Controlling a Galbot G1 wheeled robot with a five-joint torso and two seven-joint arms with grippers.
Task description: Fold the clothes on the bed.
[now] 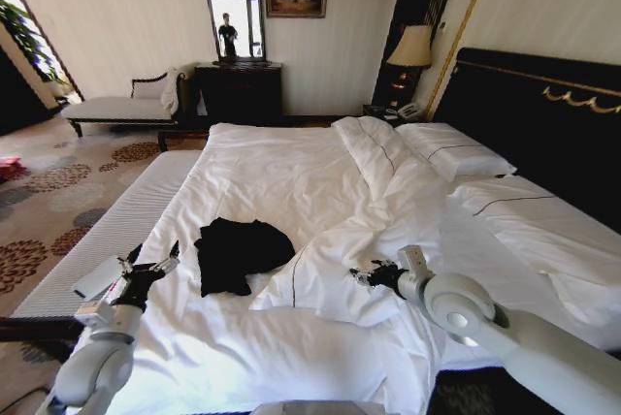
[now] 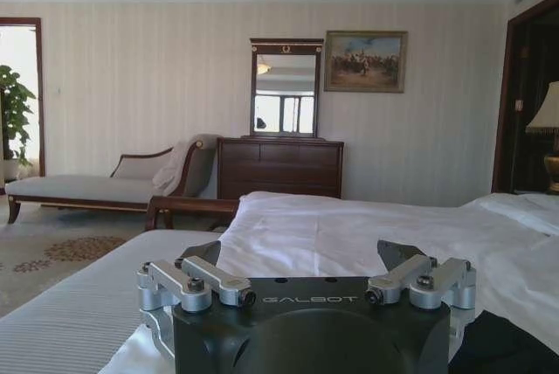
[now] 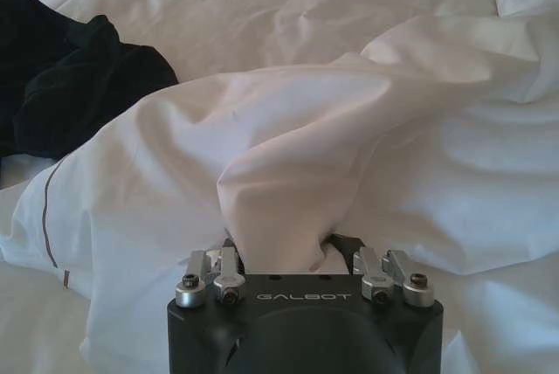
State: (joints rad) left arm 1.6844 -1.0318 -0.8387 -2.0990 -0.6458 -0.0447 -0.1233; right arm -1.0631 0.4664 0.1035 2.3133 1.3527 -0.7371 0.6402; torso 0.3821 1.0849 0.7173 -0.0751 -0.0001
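Clothes [image 1: 238, 252], a single black T-shirt, are seen crumpled in a heap on the white bedding of the bed [image 1: 291, 173], toward the robot's left and close to the near edge; a dark corner of it is also caught in the right wrist view [image 3: 74, 86]. No lettering can be read on the shirt as it lies bunched.

A fold of the white duvet [image 3: 288, 164] lies between the closing fingers of the right gripper [image 1: 366, 277] and is drawn up into a peak just beside the shirt. The left gripper [image 1: 147, 267] is held with its fingers spread wide and empty, over the bed's left edge, near the padded bench [image 1: 116, 226].

Several risks are judged from this. If the duvet is pulled further, the shirt could be dragged, tipped or buried under the loose fold. If the duvet is released carelessly, it could fall across the shirt. The garment's seams and sleeves are hidden in the heap, so a grasp by the left gripper could catch several layers at once.

"GALBOT" is printed in pale letters on both gripper housings in the wrist views.
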